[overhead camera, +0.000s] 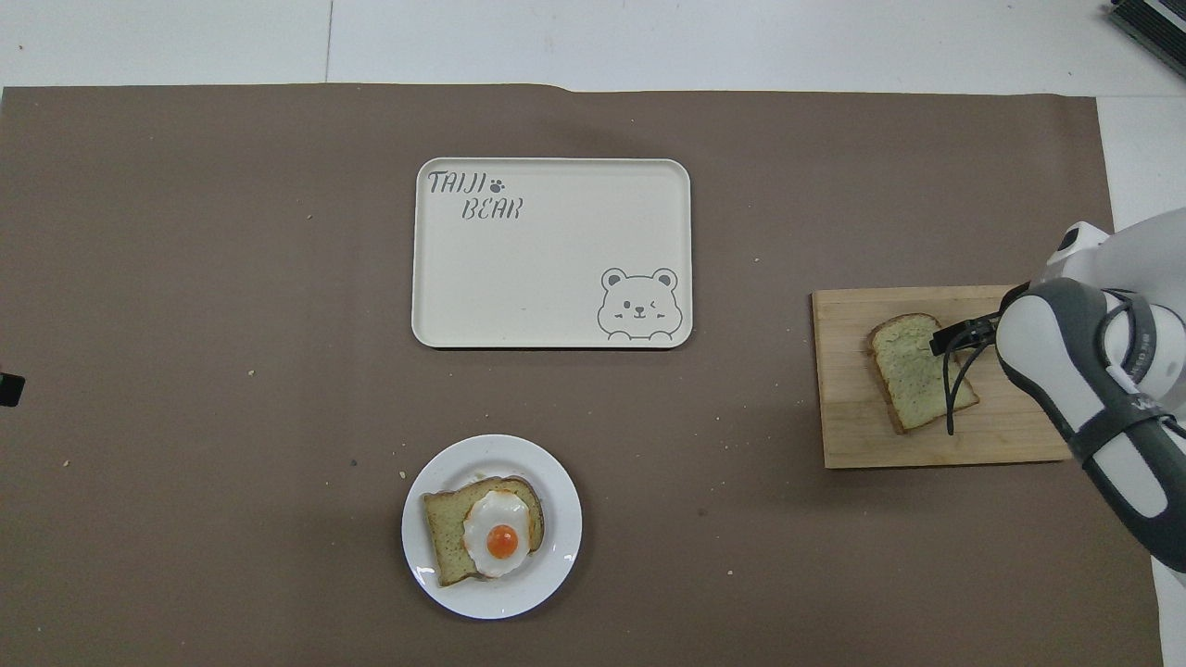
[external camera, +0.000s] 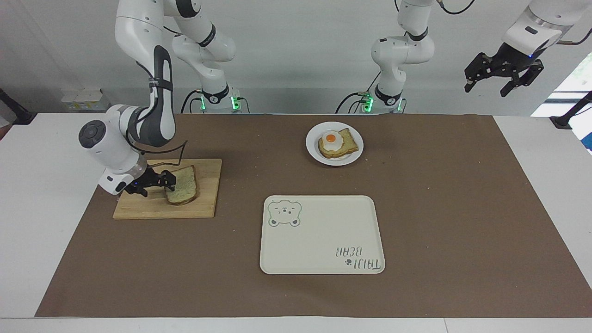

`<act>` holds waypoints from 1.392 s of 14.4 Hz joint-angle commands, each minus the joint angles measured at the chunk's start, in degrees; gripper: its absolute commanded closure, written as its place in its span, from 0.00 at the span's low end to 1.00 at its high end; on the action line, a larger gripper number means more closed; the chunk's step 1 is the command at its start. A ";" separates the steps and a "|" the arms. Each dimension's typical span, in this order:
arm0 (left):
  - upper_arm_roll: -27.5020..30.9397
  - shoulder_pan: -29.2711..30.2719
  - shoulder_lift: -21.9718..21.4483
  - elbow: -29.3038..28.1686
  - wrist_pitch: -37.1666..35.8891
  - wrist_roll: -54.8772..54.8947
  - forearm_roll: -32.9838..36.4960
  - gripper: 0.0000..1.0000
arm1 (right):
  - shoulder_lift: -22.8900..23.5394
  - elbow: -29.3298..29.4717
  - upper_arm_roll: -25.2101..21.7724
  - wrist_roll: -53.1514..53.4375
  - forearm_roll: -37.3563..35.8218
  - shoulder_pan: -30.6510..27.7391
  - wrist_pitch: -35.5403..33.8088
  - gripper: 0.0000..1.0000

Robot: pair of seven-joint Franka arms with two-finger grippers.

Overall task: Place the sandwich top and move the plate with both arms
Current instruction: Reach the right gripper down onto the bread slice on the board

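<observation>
The sandwich top (external camera: 182, 185) (overhead camera: 913, 371), a pale speckled slice with a dark crust, lies on a wooden cutting board (external camera: 203, 206) (overhead camera: 852, 435) toward the right arm's end of the table. My right gripper (external camera: 161, 181) is over the board near the slice's edge, open, its fingers still well above the slice. In the overhead view the right arm covers most of this gripper. The white plate (external camera: 312, 144) (overhead camera: 561, 547) stands close to the robots and carries an egg-topped bread slice (external camera: 331, 141) (overhead camera: 500, 537). My left gripper (external camera: 504, 81) waits open, high off the left arm's end of the table.
A cream tray with a bear drawing (external camera: 319, 240) (overhead camera: 556, 269) lies mid-table, farther from the robots than the plate. A brown mat (external camera: 462, 208) covers the table, with crumbs scattered on it.
</observation>
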 commanded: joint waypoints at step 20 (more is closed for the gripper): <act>0.48 -0.88 -1.41 -1.46 0.02 -0.65 0.32 0.00 | -2.28 5.90 1.81 4.06 4.67 1.32 -14.57 1.00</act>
